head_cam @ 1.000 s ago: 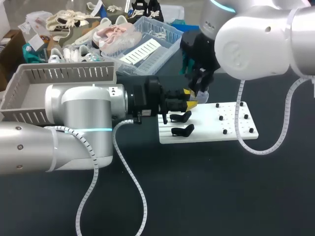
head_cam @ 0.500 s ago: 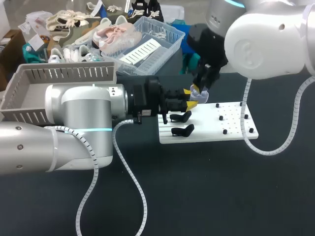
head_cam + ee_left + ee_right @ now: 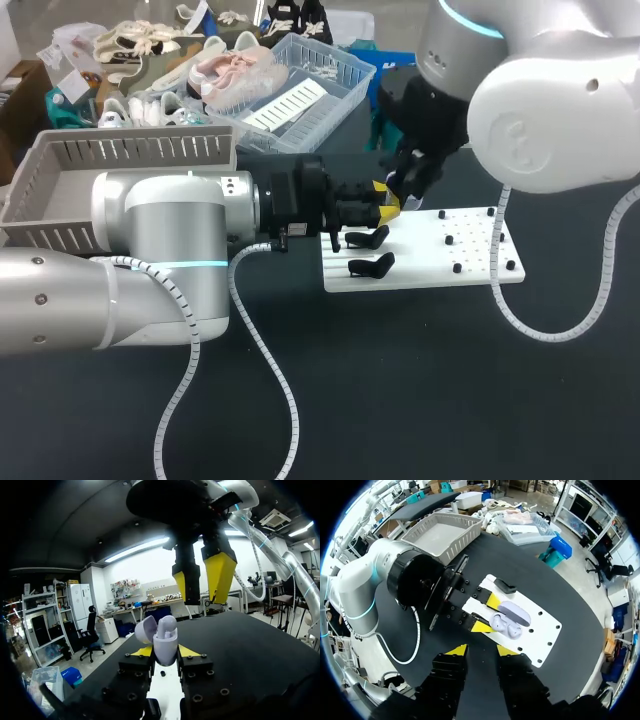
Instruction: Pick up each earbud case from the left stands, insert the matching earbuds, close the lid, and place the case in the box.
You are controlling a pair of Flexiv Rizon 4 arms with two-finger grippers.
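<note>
Clamping the earbud case (image 3: 165, 645), lid (image 3: 144, 629) open, an earbud (image 3: 167, 624) showing inside, your left tool (image 3: 165, 653) holds it over the white board (image 3: 432, 272), your right tool (image 3: 202, 582) just above, fingers (image 3: 220, 574) apart, empty.

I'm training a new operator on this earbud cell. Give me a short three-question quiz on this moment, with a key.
1. True or false: the lid of the earbud case is shut.
2. Which holds the case? A. the left gripper B. the right gripper C. neither
3. Fill in: the right gripper's fingers stand ___, with nothing between them.

Key: 1 false, the lid stands open; 2 A; 3 open.
</note>
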